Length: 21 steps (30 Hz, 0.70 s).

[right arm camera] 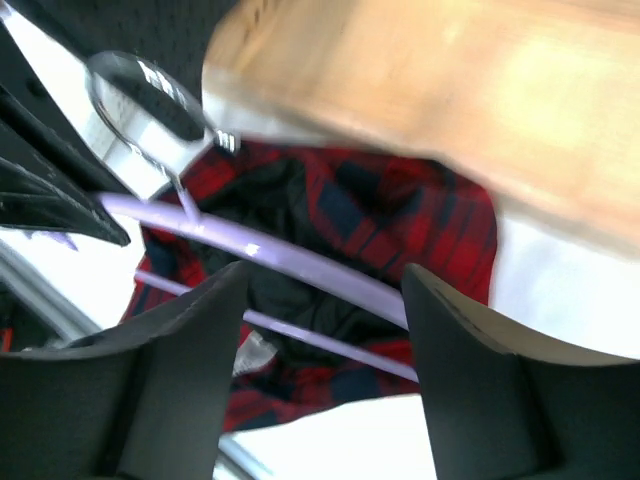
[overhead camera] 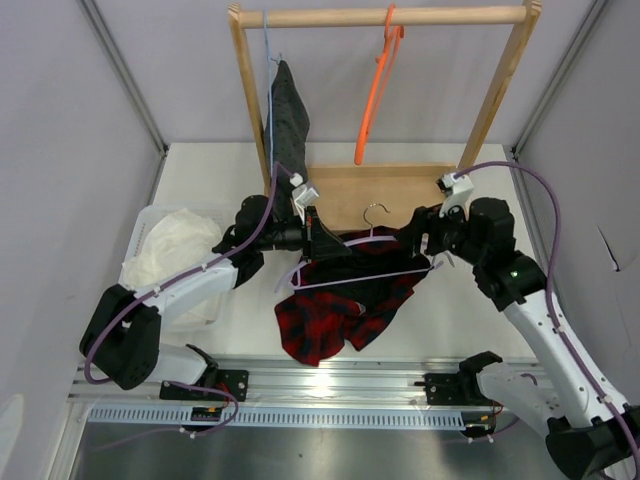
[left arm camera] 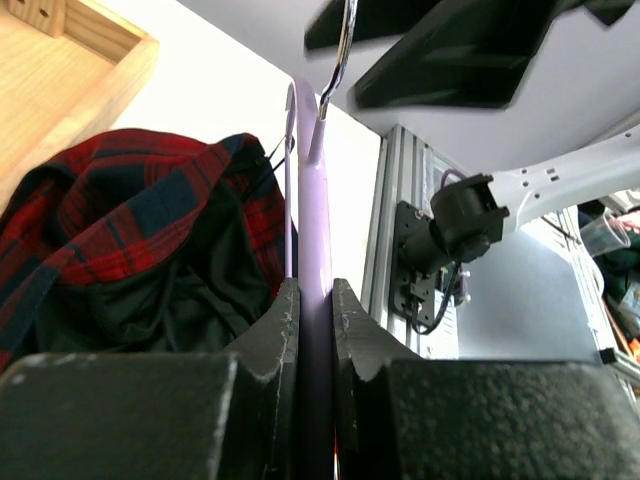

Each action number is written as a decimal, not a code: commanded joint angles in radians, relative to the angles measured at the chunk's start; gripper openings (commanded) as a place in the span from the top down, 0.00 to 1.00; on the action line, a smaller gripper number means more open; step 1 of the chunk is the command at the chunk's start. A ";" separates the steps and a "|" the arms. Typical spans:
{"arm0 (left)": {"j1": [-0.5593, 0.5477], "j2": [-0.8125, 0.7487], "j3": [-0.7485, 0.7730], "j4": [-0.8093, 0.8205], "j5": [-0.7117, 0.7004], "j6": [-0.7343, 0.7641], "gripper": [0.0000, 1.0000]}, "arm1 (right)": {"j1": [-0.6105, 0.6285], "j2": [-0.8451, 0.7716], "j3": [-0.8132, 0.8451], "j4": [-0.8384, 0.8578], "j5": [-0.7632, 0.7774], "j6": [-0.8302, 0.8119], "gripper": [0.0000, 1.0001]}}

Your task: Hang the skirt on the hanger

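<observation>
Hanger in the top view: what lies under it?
The skirt lies bunched on the table, the bars of the hanger crossing its upper part. The table under the fabric is covered; whether fabric loops over a bar cannot be told.

Place: a robotics lab test cell.
Around the wooden clothes rack (overhead camera: 385,17): plain grey wall panels (overhead camera: 60,120).
Under the rack: a white table (overhead camera: 200,170).
Nearer me than the rack: the left arm (overhead camera: 190,285) and right arm (overhead camera: 535,310), bolted to an aluminium rail (overhead camera: 330,375).
</observation>
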 commanded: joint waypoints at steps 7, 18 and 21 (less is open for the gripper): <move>0.022 -0.005 0.063 -0.012 0.079 0.074 1.00 | -0.328 0.205 0.215 -0.009 -0.685 -0.126 0.46; 0.068 0.036 0.091 0.052 0.160 0.028 1.00 | -0.267 0.425 0.335 -0.218 -0.918 -0.420 0.46; 0.070 0.046 0.103 0.063 0.172 0.011 1.00 | -0.266 0.416 0.305 -0.204 -0.930 -0.437 0.45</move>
